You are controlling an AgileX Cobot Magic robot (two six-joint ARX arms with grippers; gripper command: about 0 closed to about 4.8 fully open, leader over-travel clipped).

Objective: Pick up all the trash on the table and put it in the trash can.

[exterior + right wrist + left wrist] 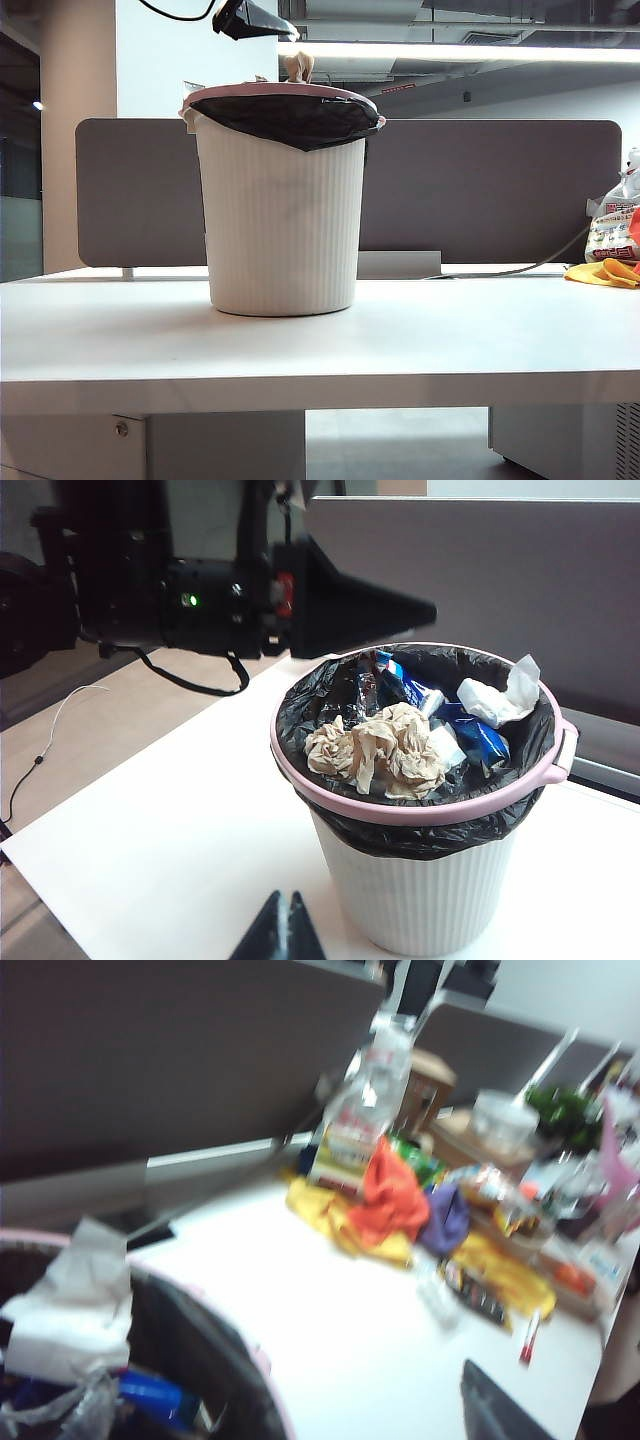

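Note:
The white ribbed trash can [285, 230], lined with a black bag, stands on the white table [400, 340]. Crumpled tan paper trash [380, 750] lies inside it among blue wrappers and a white tissue [495, 698]. A tip of the trash [298, 66] pokes above the rim. My left gripper [400, 610] hovers over the can's rim [268, 1370]. One dark finger [495, 1410] shows far to one side with nothing beside it, so the gripper is open. My right gripper [283, 900] is shut and empty, high over the table next to the trash can [430, 890].
A grey partition panel [480, 190] runs behind the table. At the far right lie a printed white plastic bag [612, 225] and a yellow cloth [605, 272]. Orange cloth [392, 1198], bottles and packets are piled along the partition. A cable [500, 272] trails there.

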